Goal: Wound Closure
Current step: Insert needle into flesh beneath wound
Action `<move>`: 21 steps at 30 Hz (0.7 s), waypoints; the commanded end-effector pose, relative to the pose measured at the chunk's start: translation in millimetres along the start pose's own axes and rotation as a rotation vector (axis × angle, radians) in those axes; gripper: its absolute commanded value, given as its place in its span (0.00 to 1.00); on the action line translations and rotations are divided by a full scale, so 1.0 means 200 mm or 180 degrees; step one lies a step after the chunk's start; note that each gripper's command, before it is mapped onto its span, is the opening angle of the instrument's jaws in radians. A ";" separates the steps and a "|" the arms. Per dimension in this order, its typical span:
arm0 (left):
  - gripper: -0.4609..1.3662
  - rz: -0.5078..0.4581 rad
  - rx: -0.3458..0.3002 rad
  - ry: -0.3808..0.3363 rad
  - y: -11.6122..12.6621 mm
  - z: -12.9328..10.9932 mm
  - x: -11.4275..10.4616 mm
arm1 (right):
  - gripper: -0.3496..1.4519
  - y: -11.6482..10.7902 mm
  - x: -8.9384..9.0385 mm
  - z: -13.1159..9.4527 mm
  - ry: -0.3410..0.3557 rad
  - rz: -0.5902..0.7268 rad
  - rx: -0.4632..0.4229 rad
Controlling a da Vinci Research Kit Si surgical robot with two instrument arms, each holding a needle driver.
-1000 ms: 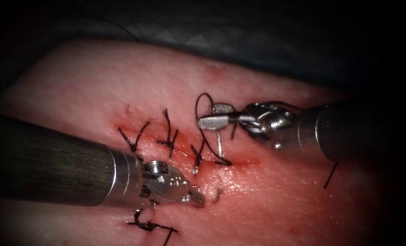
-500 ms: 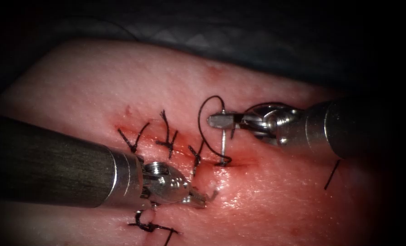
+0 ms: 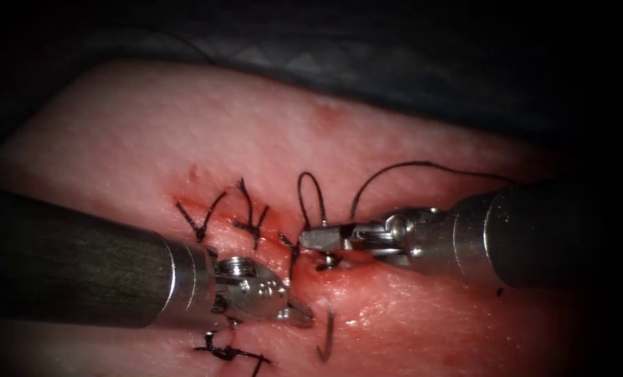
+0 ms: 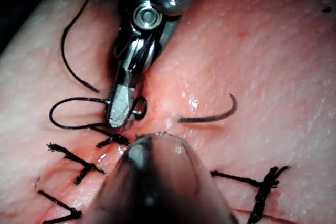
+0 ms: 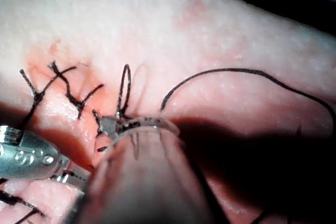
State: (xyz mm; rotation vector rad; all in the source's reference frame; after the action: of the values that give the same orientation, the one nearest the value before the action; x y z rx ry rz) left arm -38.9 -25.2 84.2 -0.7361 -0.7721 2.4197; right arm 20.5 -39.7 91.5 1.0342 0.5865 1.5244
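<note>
Two steel grippers work the pink tissue (image 3: 395, 126): right gripper (image 3: 318, 239) clenched on the curved needle's (image 3: 325, 336) rear end at the cut, tip emerged beside the left gripper (image 3: 299, 315), whose jaw state I cannot tell, so a firm, steady needle hold seems wise.

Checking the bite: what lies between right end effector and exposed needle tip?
Bare wet tissue, in the left wrist view; right end effector holds the needle's tail.

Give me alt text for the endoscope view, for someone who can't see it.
The right tool grips the needle's rear end at the cut in the tissue, while the needle's pointed end sticks out of the tissue below the cut. The left tool sits beside that exposed tip, and black thread loops above, near earlier stitches.
</note>
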 end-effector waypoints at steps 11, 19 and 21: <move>0.06 0.0000 -0.0023 -0.0001 0.000 0.000 0.000 | 0.00 0.001 0.001 0.001 0.0049 -0.0003 -0.0032; 0.06 0.0018 -0.0023 -0.0003 0.000 0.000 0.000 | 0.00 0.001 0.002 0.001 0.0044 0.0001 -0.0032; 0.06 0.0018 -0.0023 -0.0003 0.000 0.000 0.000 | 0.00 0.001 0.002 0.001 0.0044 0.0001 -0.0032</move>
State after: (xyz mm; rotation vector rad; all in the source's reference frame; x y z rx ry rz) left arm -38.9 -25.3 84.2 -0.7381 -0.7716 2.4254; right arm 20.5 -39.3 91.9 1.0205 0.5925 1.5333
